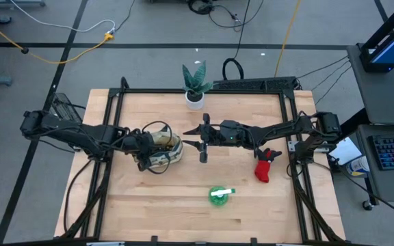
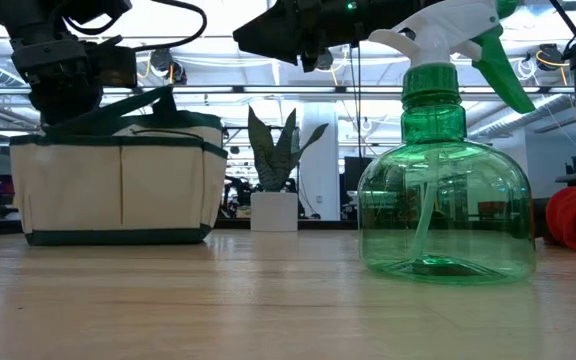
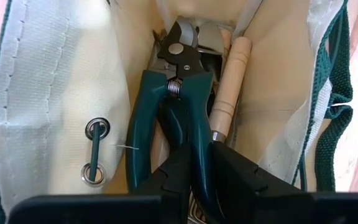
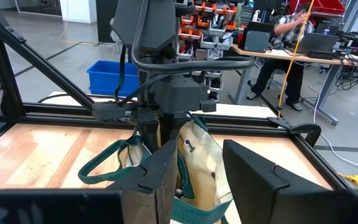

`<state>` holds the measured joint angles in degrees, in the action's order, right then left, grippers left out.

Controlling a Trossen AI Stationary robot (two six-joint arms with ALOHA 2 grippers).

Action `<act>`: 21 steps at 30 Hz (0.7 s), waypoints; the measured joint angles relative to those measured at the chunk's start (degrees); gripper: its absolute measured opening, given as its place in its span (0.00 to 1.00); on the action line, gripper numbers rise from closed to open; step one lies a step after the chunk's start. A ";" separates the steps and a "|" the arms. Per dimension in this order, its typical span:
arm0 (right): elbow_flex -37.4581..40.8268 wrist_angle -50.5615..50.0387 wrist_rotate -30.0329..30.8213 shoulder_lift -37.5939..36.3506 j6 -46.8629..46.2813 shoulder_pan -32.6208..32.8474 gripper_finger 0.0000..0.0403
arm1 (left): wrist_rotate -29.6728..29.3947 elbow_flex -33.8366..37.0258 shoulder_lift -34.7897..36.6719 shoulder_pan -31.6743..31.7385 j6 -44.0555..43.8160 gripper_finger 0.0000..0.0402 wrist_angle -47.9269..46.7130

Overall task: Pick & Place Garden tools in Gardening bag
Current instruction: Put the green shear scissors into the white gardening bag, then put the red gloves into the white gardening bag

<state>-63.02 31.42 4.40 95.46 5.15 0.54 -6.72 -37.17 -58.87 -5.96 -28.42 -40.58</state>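
Our left gripper (image 3: 194,165) grasps the pruning shears (image 3: 173,106) inside the gardening bag (image 1: 161,145), while our right gripper (image 1: 203,141) hovers released nearby.

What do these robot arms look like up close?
Both arms are dark, jointed and slim, with black cables looping along them. The left gripper and right gripper each end in two black fingers that taper to narrow tips. No markings show.
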 joint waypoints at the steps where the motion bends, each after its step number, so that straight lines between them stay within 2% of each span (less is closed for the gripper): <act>1: 0.00 0.00 0.01 0.00 0.00 0.00 0.32 | -0.05 0.00 0.00 0.00 0.04 0.16 0.01; 15: -0.01 0.02 0.00 0.00 0.02 -0.02 0.32 | -1.92 0.01 0.00 0.00 2.51 0.32 0.12; 21: 0.00 0.00 0.00 0.00 0.02 0.00 0.32 | -2.56 0.01 -0.02 0.00 4.57 0.35 1.50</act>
<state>-63.02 31.42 4.40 95.46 5.17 0.54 -9.28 -37.17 -58.89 -5.96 -23.86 -39.08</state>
